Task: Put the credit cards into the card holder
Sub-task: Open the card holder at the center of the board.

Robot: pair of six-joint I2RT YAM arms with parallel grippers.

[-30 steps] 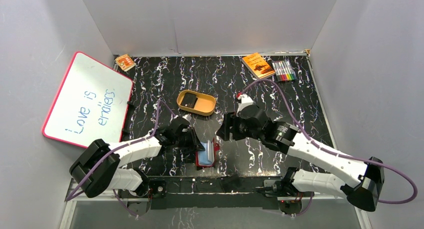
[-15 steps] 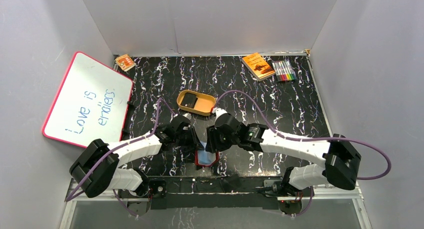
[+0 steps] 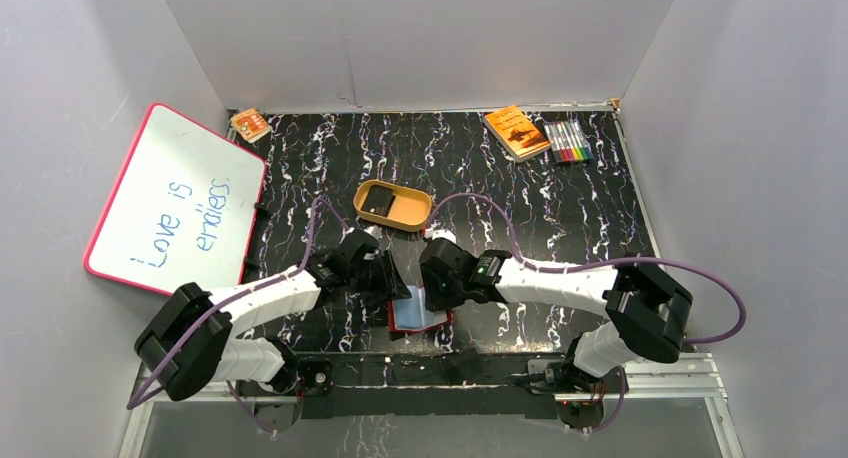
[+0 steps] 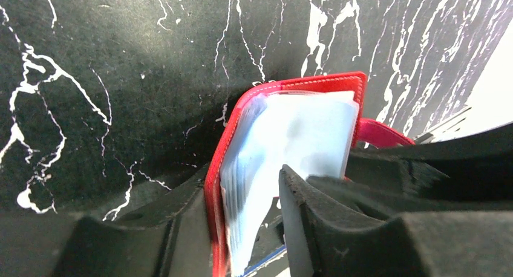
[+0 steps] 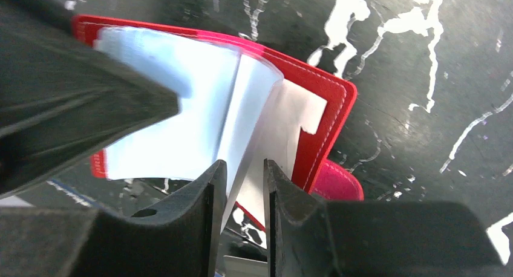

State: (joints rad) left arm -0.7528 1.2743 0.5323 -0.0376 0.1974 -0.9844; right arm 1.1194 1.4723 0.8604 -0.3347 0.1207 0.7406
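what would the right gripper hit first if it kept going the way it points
Probably the card holder: the right gripper already has its nearly closed fingers around one of its clear inner pockets, with the black marbled table right behind it.

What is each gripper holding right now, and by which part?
Neither holds the card holder: left gripper is open around a red cover with its sleeves; right gripper is closing on one clear inner sleeve at its edge.

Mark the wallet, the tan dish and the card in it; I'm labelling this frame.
wallet (image 3: 421, 307): top view, on its open pale pockets.
dish (image 3: 414, 218): top view, on its right rim.
card (image 3: 376, 205): top view, on its black face.
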